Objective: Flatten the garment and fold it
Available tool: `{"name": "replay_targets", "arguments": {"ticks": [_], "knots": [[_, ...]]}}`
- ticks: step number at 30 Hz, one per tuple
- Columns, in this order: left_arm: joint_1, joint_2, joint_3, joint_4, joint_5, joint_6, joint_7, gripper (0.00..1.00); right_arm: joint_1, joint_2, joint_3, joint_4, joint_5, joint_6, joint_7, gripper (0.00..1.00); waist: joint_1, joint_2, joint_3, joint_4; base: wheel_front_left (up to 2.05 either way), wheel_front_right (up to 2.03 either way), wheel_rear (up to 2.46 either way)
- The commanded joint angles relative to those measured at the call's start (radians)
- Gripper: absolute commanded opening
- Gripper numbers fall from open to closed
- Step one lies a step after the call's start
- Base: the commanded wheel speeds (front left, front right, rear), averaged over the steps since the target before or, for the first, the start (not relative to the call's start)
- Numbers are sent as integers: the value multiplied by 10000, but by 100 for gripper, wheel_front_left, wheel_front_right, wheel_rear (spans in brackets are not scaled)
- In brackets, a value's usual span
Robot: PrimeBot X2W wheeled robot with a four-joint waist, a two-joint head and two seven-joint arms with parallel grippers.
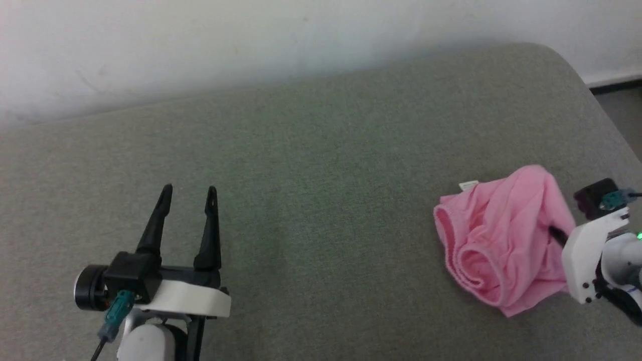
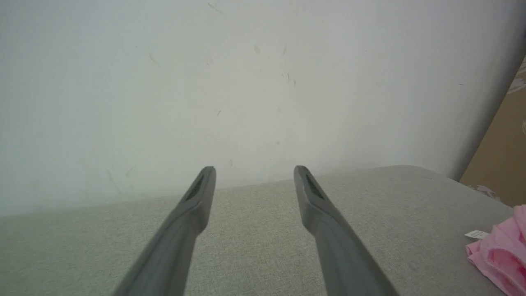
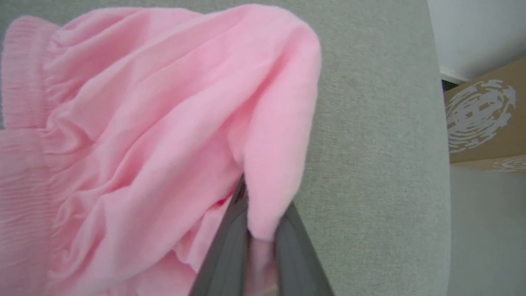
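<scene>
The garment (image 1: pixel 496 235), light pink shorts, lies bunched up on the grey surface at the right, its gathered waistband on the left side and a small white label (image 1: pixel 468 185) at its far edge. My right gripper (image 1: pixel 554 233) reaches in from the right, and its fingers (image 3: pixel 230 242) are shut on a fold of the garment (image 3: pixel 164 123). Far to the left my left gripper (image 1: pixel 189 193) stands open above bare fabric, nothing between its fingers (image 2: pixel 197 197). The left wrist view catches the garment (image 2: pixel 499 255) with its label (image 2: pixel 476 234) at the right edge.
The grey cushioned surface (image 1: pixel 311 175) runs back to a white wall (image 1: pixel 200 45). Its rounded right edge drops off near the garment. A brown cardboard box (image 3: pixel 485 119) stands on the floor beyond that edge.
</scene>
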Motion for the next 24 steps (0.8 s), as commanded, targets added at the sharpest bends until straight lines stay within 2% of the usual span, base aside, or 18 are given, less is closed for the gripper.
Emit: {"name": "replay_targets", "arguments": {"ticks": [1, 6, 12, 13, 14, 15, 16, 17, 21, 24], "knots": [[-340, 164, -87, -100, 180, -80, -47, 100, -433, -6, -179, 450, -58, -21, -426, 0, 0, 0, 1553, -1438, 0, 0, 0], [-1155, 558, -395, -310, 483, -233, 97, 100, -1343, 128, -625, 2064, -27, -21, -1696, 0, 0, 0, 2417, -1924, 0, 0, 0], [-1997, 801, -845, -611, 692, -374, 372, 100, -2469, 328, -1480, 3955, -69, -21, -3494, 0, 0, 0, 3156, -1939, 0, 0, 0], [-2087, 822, -893, -639, 710, -384, 395, 100, -2657, 404, -1639, 4188, -44, -21, -3898, 9, 0, 0, 3233, -1924, 0, 0, 0], [-2161, 836, -940, -661, 722, -393, 413, 100, -2796, 473, -1742, 4452, -30, -21, -4162, 41, 0, 0, 3305, -1899, 0, 0, 0], [-2226, 847, -983, -673, 730, -400, 424, 100, -2926, 527, -1779, 4710, -80, -21, -4382, 59, 0, 0, 3359, -1873, 0, 0, 0], [-2271, 851, -1015, -674, 731, -403, 424, 100, -3057, 589, -1861, 4945, -111, -21, -4668, 87, 0, 0, 3393, -1848, 0, 0, 0], [-2299, 848, -1028, -672, 724, -393, 416, 100, -3165, 627, -1918, 5190, -188, -21, -4961, 100, 0, 0, 3422, -1819, 0, 0, 0], [-2289, 839, -978, -581, 659, -293, 339, 100, -3433, 696, -2262, 6143, -602, -21, -6188, 100, 0, 0, 3385, -1646, 0, 0, 0], [-2217, 805, -948, -504, 602, -227, 275, 100, -3460, 686, -2507, 6601, -856, -21, -6501, 100, 0, 0, 3242, -1551, 0, 0, 0]]}}
